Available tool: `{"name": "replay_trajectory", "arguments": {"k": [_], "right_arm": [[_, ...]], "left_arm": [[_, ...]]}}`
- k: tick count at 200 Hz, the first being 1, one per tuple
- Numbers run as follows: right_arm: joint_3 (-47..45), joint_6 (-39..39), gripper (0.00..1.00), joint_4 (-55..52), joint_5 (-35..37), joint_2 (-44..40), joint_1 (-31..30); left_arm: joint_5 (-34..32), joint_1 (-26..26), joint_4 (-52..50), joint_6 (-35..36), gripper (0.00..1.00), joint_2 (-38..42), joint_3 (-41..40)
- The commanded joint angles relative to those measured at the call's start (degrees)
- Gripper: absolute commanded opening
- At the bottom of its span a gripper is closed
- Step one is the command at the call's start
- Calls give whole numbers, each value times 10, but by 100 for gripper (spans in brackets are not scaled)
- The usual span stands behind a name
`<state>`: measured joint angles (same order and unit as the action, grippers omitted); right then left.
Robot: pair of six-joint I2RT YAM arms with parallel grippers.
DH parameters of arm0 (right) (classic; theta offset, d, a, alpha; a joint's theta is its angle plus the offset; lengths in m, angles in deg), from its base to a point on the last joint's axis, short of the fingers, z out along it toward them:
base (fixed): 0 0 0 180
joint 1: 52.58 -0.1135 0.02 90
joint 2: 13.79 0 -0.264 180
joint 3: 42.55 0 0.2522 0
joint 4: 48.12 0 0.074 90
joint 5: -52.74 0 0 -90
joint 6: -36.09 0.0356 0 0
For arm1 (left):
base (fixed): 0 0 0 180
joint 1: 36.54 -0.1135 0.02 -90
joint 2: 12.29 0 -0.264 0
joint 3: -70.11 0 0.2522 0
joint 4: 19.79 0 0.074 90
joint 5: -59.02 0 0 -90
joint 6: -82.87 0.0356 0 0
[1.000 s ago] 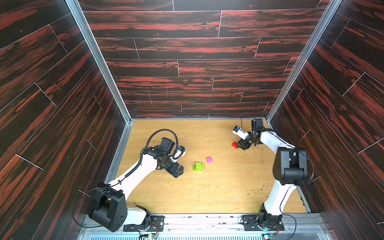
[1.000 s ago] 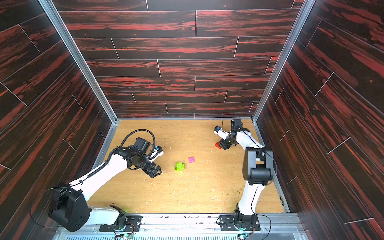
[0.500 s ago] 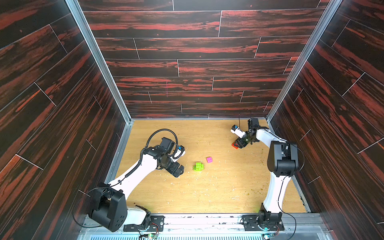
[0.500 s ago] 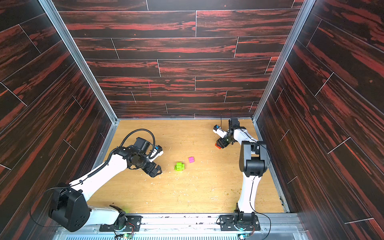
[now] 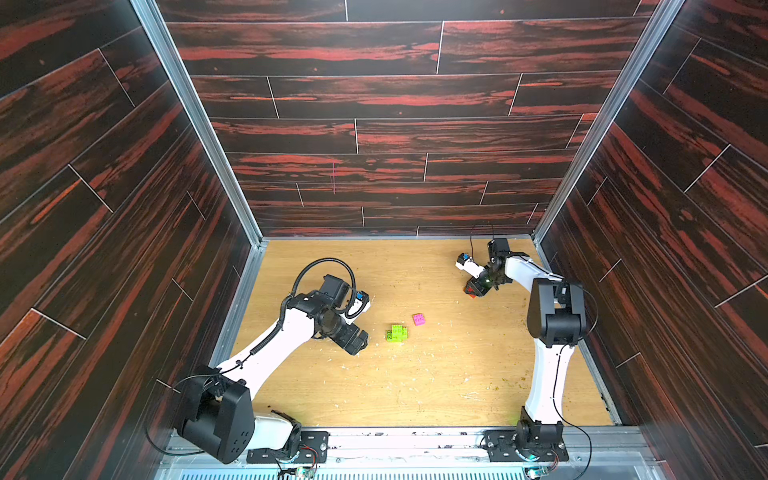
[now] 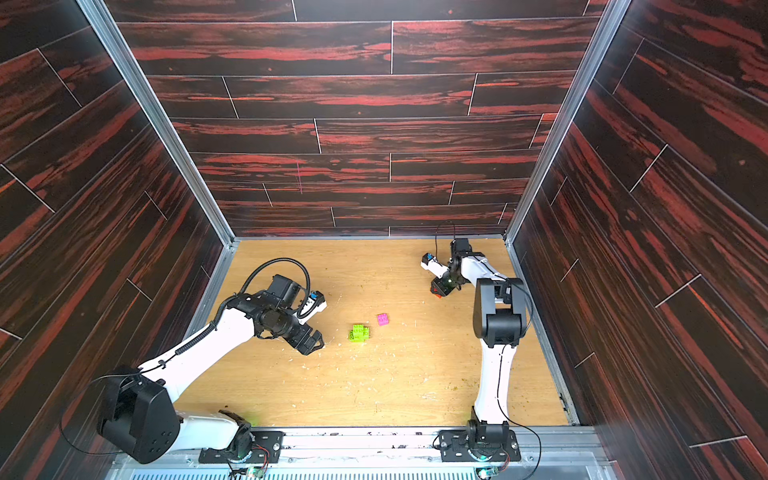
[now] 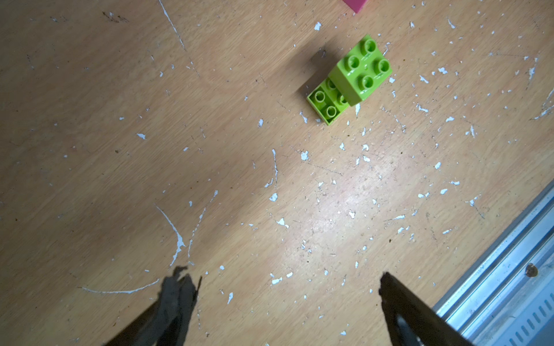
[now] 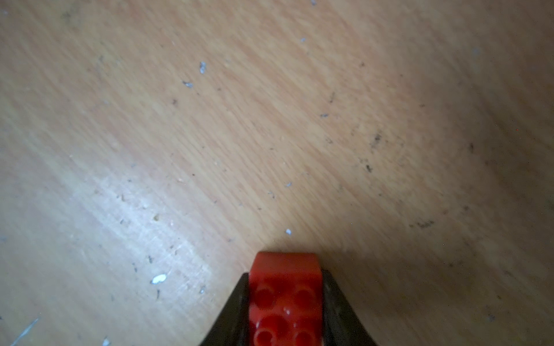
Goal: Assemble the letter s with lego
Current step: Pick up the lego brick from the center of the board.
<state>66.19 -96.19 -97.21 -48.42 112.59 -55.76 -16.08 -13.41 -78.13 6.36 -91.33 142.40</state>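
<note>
My right gripper (image 8: 285, 299) is shut on the red lego brick (image 8: 284, 287), studs facing the camera, just above the wooden floor at the far right; in both top views only a sliver of red (image 5: 472, 294) (image 6: 437, 294) shows under the gripper (image 5: 478, 289). Joined lime green bricks (image 5: 397, 333) (image 6: 359, 333) (image 7: 350, 81) lie mid-floor, one stacked stepwise on another. A pink brick (image 5: 418, 318) (image 6: 382, 318) lies just beyond them, apart. My left gripper (image 5: 359, 343) (image 7: 281, 299) hangs open to the left of the green bricks, nothing between its fingers. No assembled letter s shows.
Dark wood-pattern walls enclose the wooden floor (image 5: 415, 382) on three sides. A metal rail (image 7: 494, 287) runs along the floor's edge near my left gripper. White flecks and scratches cover the floor.
My right gripper has closed on the red brick at the far right. The left arm, the green bricks and the pink brick have not moved.
</note>
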Motion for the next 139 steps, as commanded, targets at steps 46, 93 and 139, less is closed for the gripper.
{"name": "replay_trajectory", "arguments": {"k": [46,93,139], "right_arm": [[17,-17,17,-65,-13,-7,-14],[-16,-109,19,-130,-83,-89,-63],[-62,-181,20,-130,-52,-137,-147]], "left_arm": [[-16,-3,-34,12,98,19,4],[-39,-4,-43,7,98,49,-9],[-57,-4,-54,7,98,76,-28]]}}
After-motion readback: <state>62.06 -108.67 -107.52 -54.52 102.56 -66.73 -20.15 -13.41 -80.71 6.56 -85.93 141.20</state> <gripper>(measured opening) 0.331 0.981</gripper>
